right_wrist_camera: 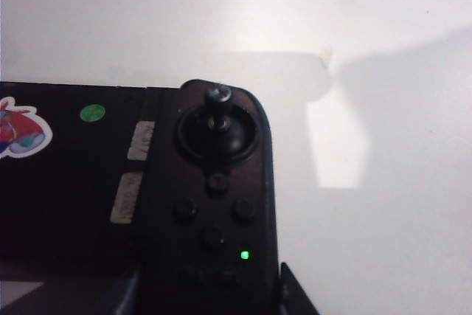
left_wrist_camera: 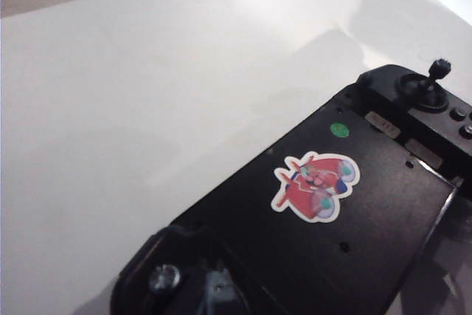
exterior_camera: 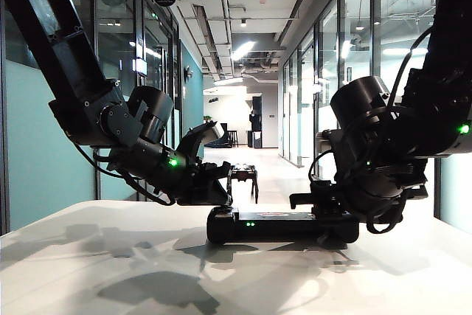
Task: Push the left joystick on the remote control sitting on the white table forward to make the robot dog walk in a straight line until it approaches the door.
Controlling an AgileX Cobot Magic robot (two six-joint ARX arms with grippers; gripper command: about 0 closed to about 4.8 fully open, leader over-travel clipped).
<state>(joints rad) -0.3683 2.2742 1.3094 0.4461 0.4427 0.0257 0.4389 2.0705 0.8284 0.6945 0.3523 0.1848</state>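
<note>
White table (exterior_camera: 110,271) fills the lower part of the exterior view, bare in front, arm shadows on it. Remote (exterior_camera: 284,225) lies flat at lower centre, long side toward the camera, green lights on, so it's powered and the sticks face up for a push from above.

Left gripper (exterior_camera: 217,182) sits centre-left, angled down over the remote's left end, right where the left joystick should be. The stick itself is hidden under it in the exterior view, and the left wrist view cuts that end off at the bottom edge, so contact can't be confirmed. Jaws: pressed together.

Right gripper (exterior_camera: 324,208) is centre-right, low against the remote's right end. Judgement: it's there to brace the remote so it doesn't slide when the stick gets pushed. Right wrist view shows a dark finger tip (right_wrist_camera: 295,293) at the bottom edge just beside the remote's side, the other finger further left at the same edge. Jaws look part spread, whether they pinch the remote can't tell.

Twin stick (right_wrist_camera: 219,105) with button cluster below it stands upright, untouched; also seen upper right in the left wrist view (left_wrist_camera: 435,79). Sticker (left_wrist_camera: 315,186) on the remote's middle.

Beyond the table, dog (exterior_camera: 243,178) stands on the corridor floor at centre, seemingly facing away. Far end of the corridor is well past it, door not clearly made out. Judgement: walk has a long way to go.
</note>
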